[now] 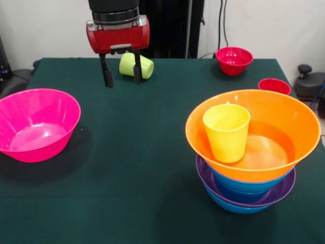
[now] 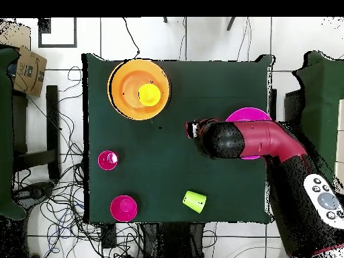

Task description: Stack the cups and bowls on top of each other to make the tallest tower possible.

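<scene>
Front view, upper left of frame: my gripper [image 1: 122, 75] hangs above the table [image 1: 137, 152] with its two black fingers [image 1: 107, 76] spread apart, nothing between them. I see no contact with anything; the tips are clear of the cloth. The green cup [image 1: 137, 66] lies on its side just behind the fingers in this view, and the right finger crosses in front of it, so part of the cup is covered. I cannot tell from here how much space separates them.

Overhead view: the arm [image 2: 269, 144] reaches in from the lower right, and its head covers the fingers, so I get no reading on their opening from there. The arm also hides most of the pink bowl [image 2: 245, 114]; only a rim arc shows. The green cup [image 2: 194, 201] sits near the bottom edge of the table, well apart from the arm's head.

The tower [image 1: 251, 152] stands at lower right of the front view: blue and purple bowls nested at the bottom, the orange bowl [image 1: 254, 132] on top, tilted a little, the yellow cup [image 1: 226, 132] upright inside it. How many blue bowls are in there I cannot make out.

The pink bowl [image 1: 35, 124] is cut off at the left edge. The red bowl [image 1: 234, 60] sits upper right; the red cup [image 1: 274, 85] is just right of it, its lower part hidden behind the orange rim.
</scene>
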Controlling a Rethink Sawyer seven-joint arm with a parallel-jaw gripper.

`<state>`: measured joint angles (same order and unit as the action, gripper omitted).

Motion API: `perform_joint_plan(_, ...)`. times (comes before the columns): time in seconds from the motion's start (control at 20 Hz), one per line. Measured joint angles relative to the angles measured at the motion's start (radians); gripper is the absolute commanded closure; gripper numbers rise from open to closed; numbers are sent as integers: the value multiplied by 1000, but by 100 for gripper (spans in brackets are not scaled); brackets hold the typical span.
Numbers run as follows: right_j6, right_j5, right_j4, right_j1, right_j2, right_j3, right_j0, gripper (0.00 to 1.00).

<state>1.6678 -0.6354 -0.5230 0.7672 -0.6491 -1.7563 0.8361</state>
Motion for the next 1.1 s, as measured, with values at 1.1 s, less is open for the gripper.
perform_joint_plan(1.1, 50, 0, 135, 219, 67, -186, -215, 0)
